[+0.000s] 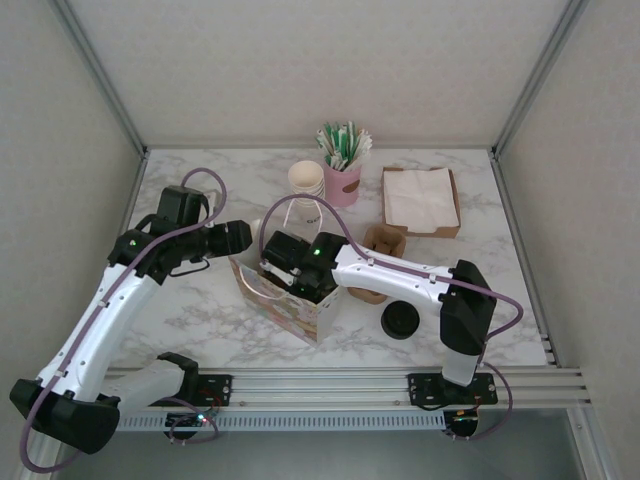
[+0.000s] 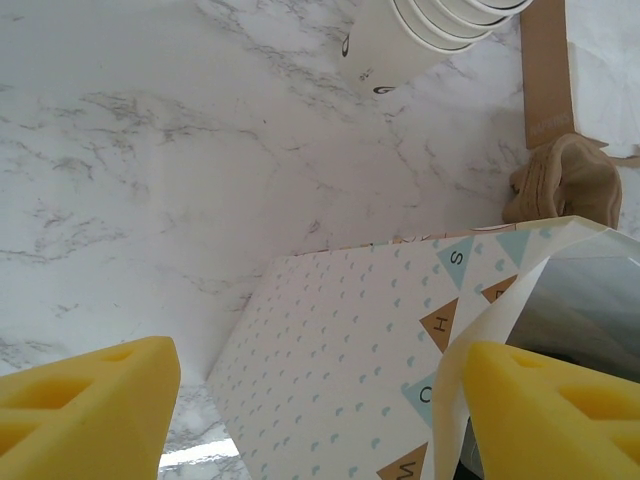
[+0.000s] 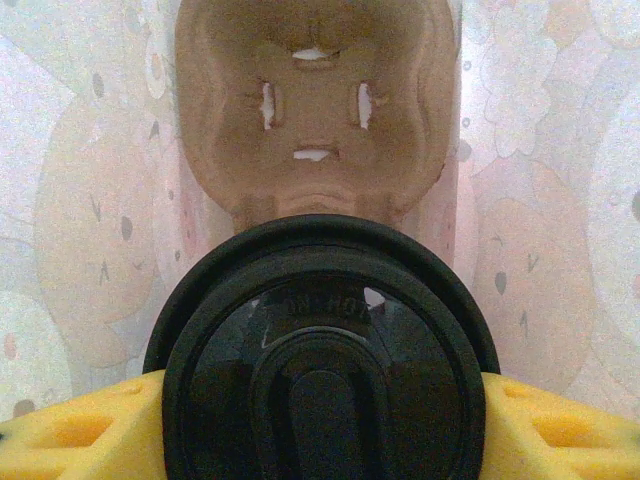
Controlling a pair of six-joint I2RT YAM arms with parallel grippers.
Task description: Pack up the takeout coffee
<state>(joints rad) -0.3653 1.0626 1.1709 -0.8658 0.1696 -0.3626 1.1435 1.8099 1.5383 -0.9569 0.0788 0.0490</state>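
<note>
Currently right jaws clamp the coffee (image 3: 322, 370) between them; probably light and crushable, so squeeze gently near its stiffer top. Left jaws stand apart.

Two robot arms: the left arm (image 1: 105, 310) and the right arm (image 1: 400, 278). One patterned paper bag (image 1: 283, 298). Two pulp cup trays: one tray inside the bag (image 3: 315, 110) and one tray beside the bag (image 1: 385, 240). One lidded cup (image 3: 320, 390). One loose black lid (image 1: 400, 321). One stack of cream paper cups (image 1: 306, 180), its number unclear. One pink cup (image 1: 343, 185) of sticks (image 1: 345, 143), too many to count. One box of napkins (image 1: 420, 200).
</note>
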